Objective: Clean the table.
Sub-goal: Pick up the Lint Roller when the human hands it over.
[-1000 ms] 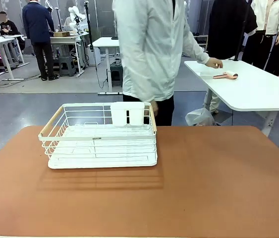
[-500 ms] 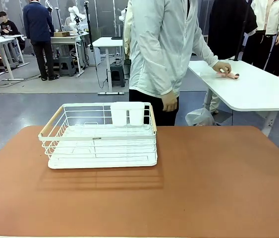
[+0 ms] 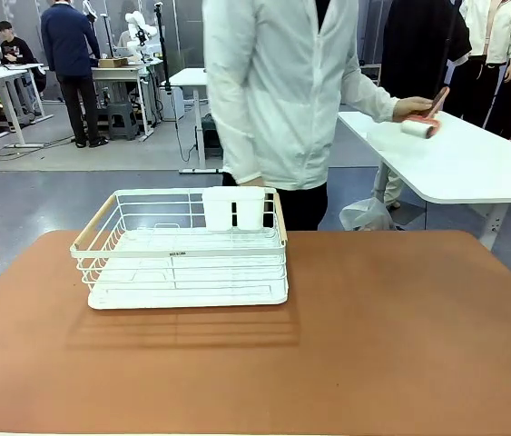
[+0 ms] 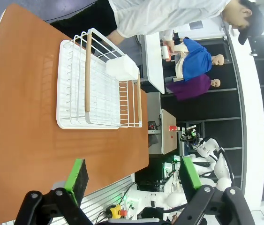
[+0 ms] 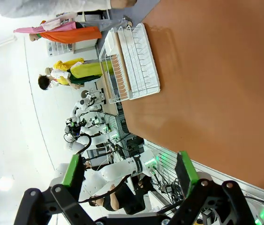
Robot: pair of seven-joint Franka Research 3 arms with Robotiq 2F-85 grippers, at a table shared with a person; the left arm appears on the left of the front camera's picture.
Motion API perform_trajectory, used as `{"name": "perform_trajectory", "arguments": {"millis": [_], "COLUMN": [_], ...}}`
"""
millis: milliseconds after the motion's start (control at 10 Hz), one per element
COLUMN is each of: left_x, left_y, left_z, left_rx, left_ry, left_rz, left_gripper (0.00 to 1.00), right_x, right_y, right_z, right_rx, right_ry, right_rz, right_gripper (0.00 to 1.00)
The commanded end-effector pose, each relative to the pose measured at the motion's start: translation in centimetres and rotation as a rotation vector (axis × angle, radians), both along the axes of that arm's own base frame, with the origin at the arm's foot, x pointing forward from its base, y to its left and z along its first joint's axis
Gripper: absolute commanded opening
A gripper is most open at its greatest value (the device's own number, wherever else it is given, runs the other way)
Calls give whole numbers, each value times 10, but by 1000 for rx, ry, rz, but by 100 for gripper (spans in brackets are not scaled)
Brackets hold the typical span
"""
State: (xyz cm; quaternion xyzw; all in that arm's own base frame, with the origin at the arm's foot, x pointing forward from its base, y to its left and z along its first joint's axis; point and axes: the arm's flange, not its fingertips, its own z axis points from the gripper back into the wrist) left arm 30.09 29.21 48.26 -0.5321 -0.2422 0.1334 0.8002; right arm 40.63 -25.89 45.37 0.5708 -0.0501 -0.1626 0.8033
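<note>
The person's hand (image 3: 416,107) has lifted the pink-handled white lint roller (image 3: 421,125) off the white side table (image 3: 473,168) at upper right, while the reddish-brown table (image 3: 373,345) across the lower frame, bearing the white wire rack (image 3: 182,250), seems not yet cleaned, with the left end effector (image 4: 132,166) and right end effector (image 5: 128,166) both wide open and empty.

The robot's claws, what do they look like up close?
The left claw and the right claw look just the same. Each has two black fingers made of jointed bars with round pivots, a bit like crab legs. At the tip of every finger sits a flat, bright green pad.
</note>
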Motion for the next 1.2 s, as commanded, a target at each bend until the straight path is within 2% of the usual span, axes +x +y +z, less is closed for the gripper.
{"name": "perform_trajectory", "arguments": {"millis": [0,1100], "left_x": [-2,-2], "left_y": [2,2], "left_z": [1,1], "left_rx": [-4,-4], "left_ry": [-9,-9], "left_rz": [2,2], "left_gripper": [100,100], "right_x": [-1,-1], "right_y": [0,0], "right_z": [2,2], "right_rx": [-3,-3], "right_ry": [-5,-5], "right_rz": [-2,-2], "right_gripper": [100,100]}}
